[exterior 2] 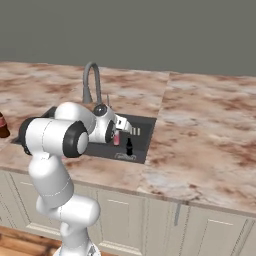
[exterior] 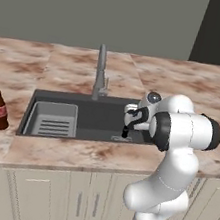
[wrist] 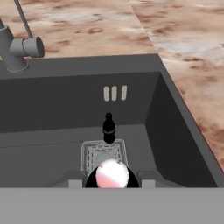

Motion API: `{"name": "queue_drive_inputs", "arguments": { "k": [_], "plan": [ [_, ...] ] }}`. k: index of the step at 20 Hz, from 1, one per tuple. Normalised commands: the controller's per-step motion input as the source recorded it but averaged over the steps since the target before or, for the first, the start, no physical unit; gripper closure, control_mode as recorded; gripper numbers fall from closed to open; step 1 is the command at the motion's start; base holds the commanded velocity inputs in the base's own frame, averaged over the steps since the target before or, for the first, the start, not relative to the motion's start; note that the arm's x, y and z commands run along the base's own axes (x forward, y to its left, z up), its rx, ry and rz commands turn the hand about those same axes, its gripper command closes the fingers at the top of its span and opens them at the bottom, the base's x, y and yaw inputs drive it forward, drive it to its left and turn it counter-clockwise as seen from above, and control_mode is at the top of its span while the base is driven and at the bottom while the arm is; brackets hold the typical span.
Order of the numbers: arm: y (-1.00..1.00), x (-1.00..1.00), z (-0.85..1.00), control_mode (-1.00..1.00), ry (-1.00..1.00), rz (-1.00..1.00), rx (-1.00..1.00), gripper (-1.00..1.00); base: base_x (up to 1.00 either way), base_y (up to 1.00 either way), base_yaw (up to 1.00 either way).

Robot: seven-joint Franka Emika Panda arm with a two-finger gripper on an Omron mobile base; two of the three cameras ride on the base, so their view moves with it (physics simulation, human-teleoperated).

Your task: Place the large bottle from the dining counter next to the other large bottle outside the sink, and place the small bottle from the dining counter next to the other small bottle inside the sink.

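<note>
I am seeing the gripper (wrist: pixel 112 181) clamping a small pink-capped dark bottle (wrist: pixel 112 174); another small dark bottle (wrist: pixel 109 128) is standing upright at 12 o'clock in the dark grey sink (wrist: pixel 52 109).

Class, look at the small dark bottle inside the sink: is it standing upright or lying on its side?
Upright. The small dark bottle stands on the floor of the dark grey sink basin, cap uppermost, just behind the drain; the right base view shows it vertical too.

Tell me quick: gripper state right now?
Gripper: closed on a small bottle, held over the sink near the other small bottle.
</note>
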Motion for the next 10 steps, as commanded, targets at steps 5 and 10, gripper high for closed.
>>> {"name": "queue_drive_inputs", "arguments": {
  "k": [5, 10],
  "plan": [
    [0.00, 0.00, 0.00, 1.00, 0.00, 0.00, 0.00, 1.00, 0.08, 0.00, 0.05],
    [0.00, 0.00, 0.00, 1.00, 0.00, 0.00, 0.00, 1.00, 0.28, -0.01, 0.01]
  ]
}}
